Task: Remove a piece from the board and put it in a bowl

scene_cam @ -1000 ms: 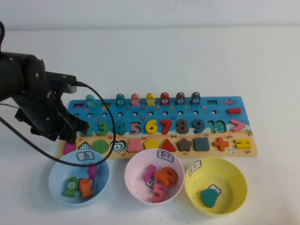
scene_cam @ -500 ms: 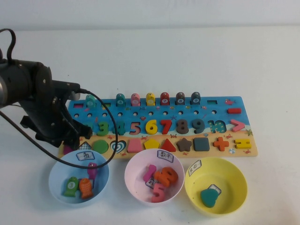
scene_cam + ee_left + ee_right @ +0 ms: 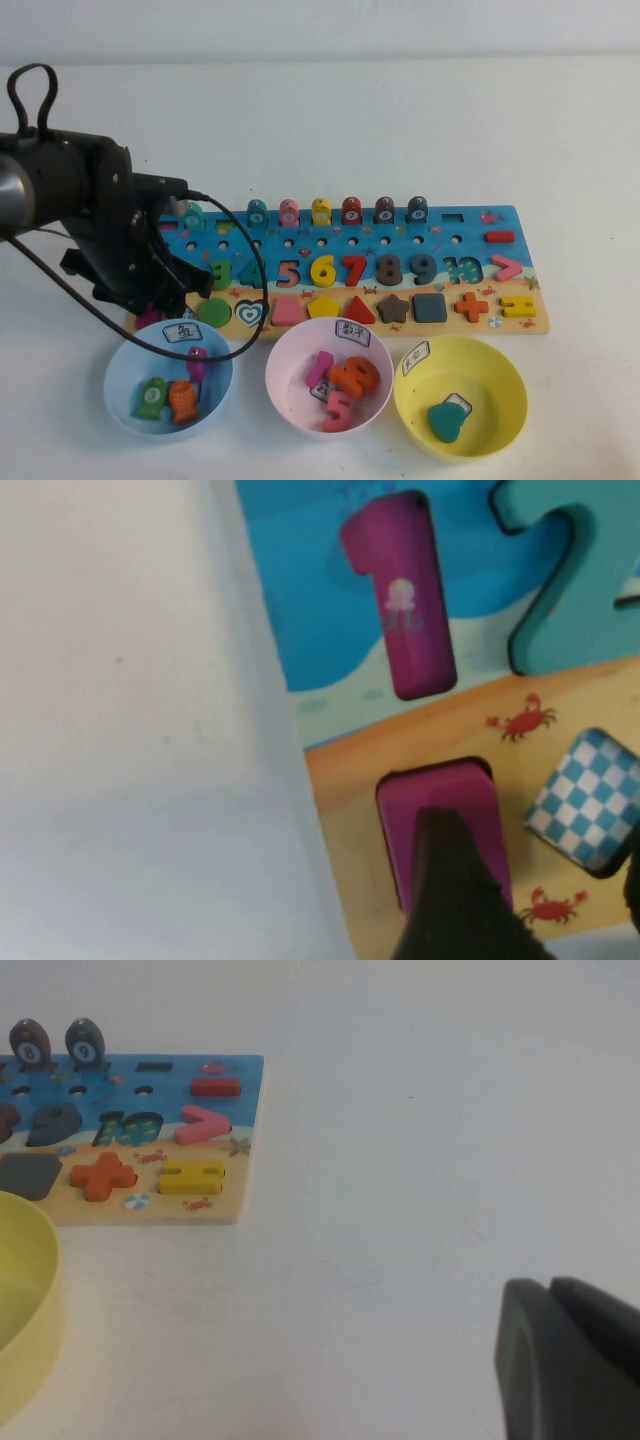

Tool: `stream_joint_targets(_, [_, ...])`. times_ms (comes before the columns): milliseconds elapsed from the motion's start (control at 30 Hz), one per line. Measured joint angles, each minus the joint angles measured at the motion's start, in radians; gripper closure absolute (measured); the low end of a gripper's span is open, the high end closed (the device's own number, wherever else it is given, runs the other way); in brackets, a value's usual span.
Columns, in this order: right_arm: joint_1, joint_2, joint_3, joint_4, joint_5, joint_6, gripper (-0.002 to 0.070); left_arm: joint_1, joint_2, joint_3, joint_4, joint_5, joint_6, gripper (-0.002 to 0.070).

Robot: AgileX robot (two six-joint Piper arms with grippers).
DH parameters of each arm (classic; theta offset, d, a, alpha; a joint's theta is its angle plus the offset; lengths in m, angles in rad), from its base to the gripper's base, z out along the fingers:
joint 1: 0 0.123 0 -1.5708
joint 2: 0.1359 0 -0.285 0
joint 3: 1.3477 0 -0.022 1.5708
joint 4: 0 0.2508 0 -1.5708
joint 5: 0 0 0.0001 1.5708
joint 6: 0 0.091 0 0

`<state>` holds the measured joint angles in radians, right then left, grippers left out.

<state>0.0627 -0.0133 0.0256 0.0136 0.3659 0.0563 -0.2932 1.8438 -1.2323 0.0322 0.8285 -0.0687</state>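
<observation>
The board [image 3: 470, 228] lies across the table's middle. The magenta-pink piece [image 3: 147, 318] sits in its slot at the board's front left corner, mostly hidden under my left arm. In the left wrist view the piece [image 3: 432, 792] lies in the tan strip, one dark finger [image 3: 450, 890] over its near part, the other finger at the frame edge. My left gripper [image 3: 165, 300] is open, low over that corner, holding nothing. The yellow bowl [image 3: 505, 365] stands front right with a teal piece inside. My right gripper [image 3: 552, 1305] is shut and empty over bare table right of the board.
A light-blue bowl [image 3: 120, 362] with fish pieces sits just in front of my left gripper. A pink bowl [image 3: 285, 365] with digit pieces stands in the middle. A chequered piece [image 3: 585, 800] and a purple digit 1 [image 3: 405, 610] lie beside the magenta piece. A black cable loops over the board's left end.
My left arm has shifted right and down over the board's front left corner. The pieces and bowls have not moved.
</observation>
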Motion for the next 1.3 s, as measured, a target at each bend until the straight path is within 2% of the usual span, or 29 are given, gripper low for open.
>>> stream_joint_targets(267, [0.0, 0.0, 0.0, 0.0, 0.0, 0.0, 0.0694, -0.004, 0.0, 0.0, 0.091, -0.002, -0.115, 0.035])
stream_joint_targets(833, [0.0, 0.0, 0.0, 0.0, 0.0, 0.0, 0.0694, -0.004, 0.031, 0.0, 0.085, -0.002, -0.167, 0.0354])
stream_joint_targets(900, [0.0, 0.0, 0.0, 0.0, 0.0, 0.0, 0.0694, -0.004, 0.031, 0.0, 0.081, -0.002, -0.167, 0.0377])
stream_joint_targets(1033, [0.0, 0.0, 0.0, 0.0, 0.0, 0.0, 0.0694, -0.004, 0.031, 0.0, 0.08, -0.003, -0.17, 0.0482])
stream_joint_targets(1300, [0.0, 0.0, 0.0, 0.0, 0.0, 0.0, 0.0694, -0.004, 0.031, 0.0, 0.08, -0.003, -0.174, 0.0491])
